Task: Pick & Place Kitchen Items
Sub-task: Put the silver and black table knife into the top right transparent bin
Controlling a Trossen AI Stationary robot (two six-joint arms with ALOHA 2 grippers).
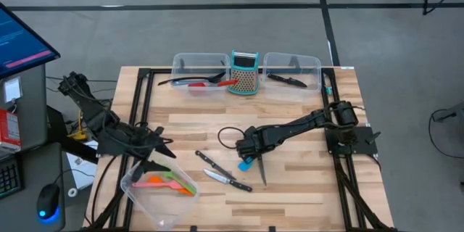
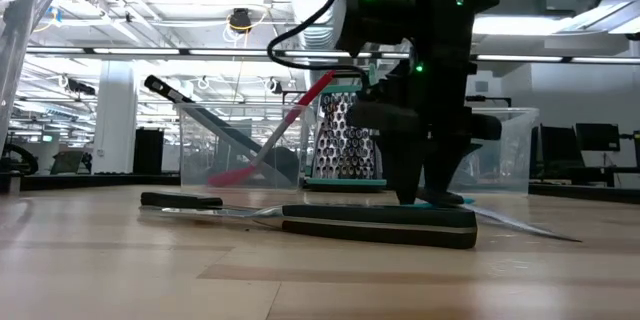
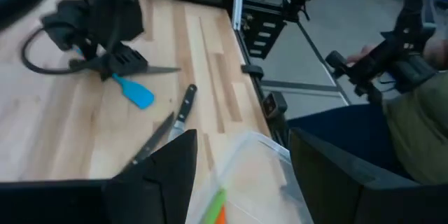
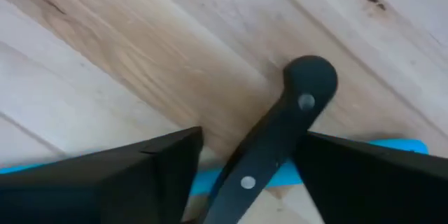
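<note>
Right claw [image 1: 254, 156] over blue spatula [image 1: 246, 164] and knife [image 1: 260, 170], mid-table.

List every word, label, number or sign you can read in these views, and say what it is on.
None can be read.
Monitor beside the table: pink and white lines, too small to read.
Red and white item below the monitor: print too small to read.
The utensils, tubs and grater show no lettering.

- right arm [image 1: 304, 125]: matte black, boxy links, black cable loop at frame centre
- left arm [image 1: 109, 127]: black, loose cables
- green LEDs, top of low view
</note>
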